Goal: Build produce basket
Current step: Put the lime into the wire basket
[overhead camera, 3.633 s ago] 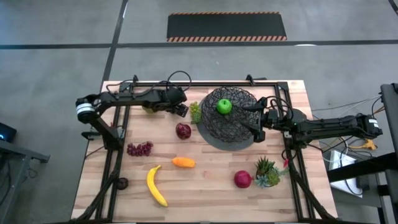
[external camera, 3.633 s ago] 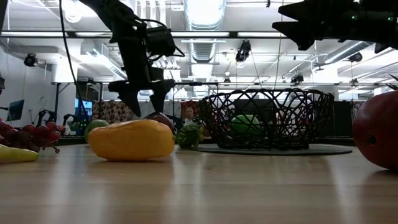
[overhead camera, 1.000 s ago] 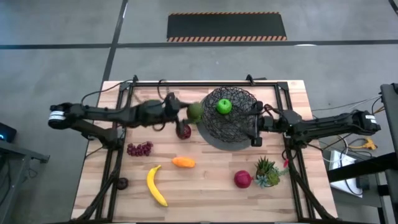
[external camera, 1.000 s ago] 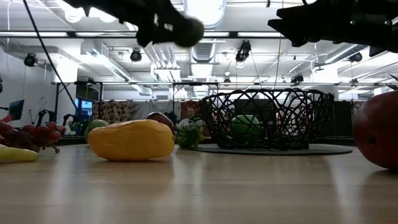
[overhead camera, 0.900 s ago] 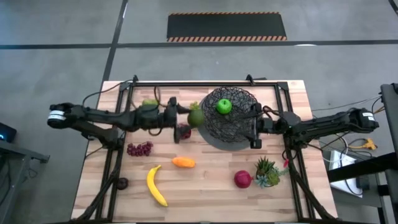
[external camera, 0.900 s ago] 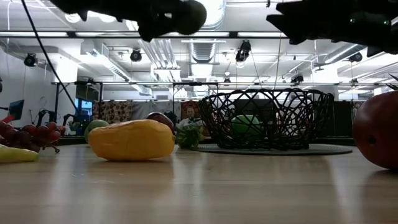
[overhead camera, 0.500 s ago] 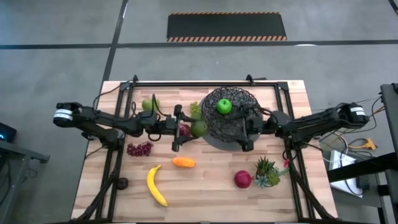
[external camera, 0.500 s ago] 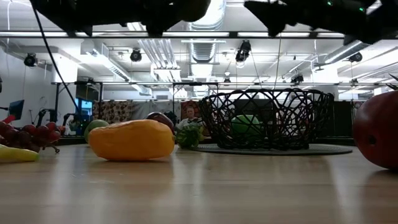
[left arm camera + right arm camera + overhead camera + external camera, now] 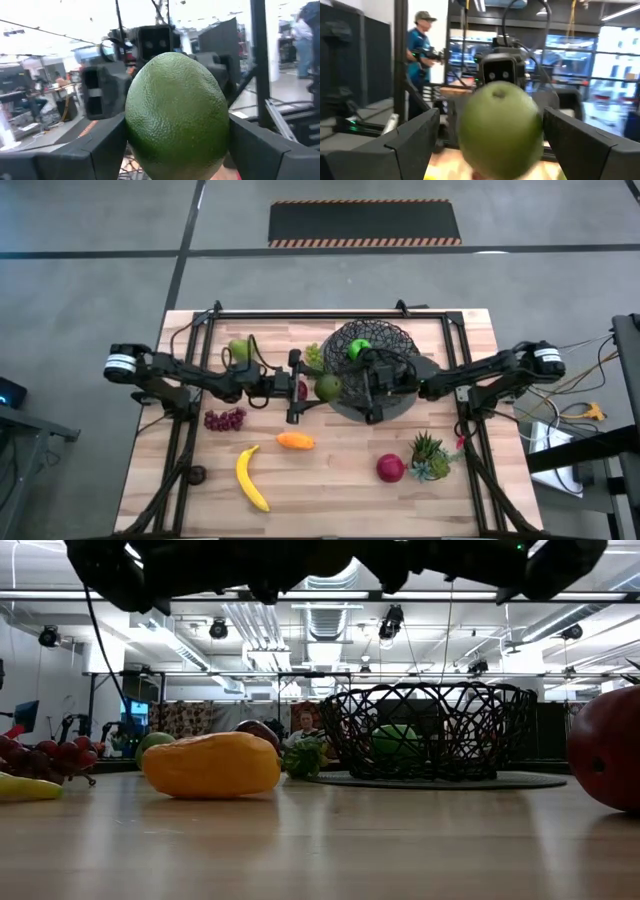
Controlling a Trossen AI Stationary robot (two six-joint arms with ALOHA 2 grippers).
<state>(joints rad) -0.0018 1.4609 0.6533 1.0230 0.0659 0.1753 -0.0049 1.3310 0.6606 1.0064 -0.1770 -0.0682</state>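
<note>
Handoff step: your left gripper [image 9: 322,388] grips the lime [image 9: 327,387] at the basket [image 9: 392,402] left rim; right gripper [image 9: 362,385] spread around it, apparently untouching. Next, close right, release left.

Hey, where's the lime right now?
In the high view the lime is held in the left tool, at the left edge of the basket, with the right tool facing it from over the basket.

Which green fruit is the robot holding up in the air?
The lime, shut in the left gripper beside the basket. The green apple lies inside the basket; the pear rests on the table.
</note>
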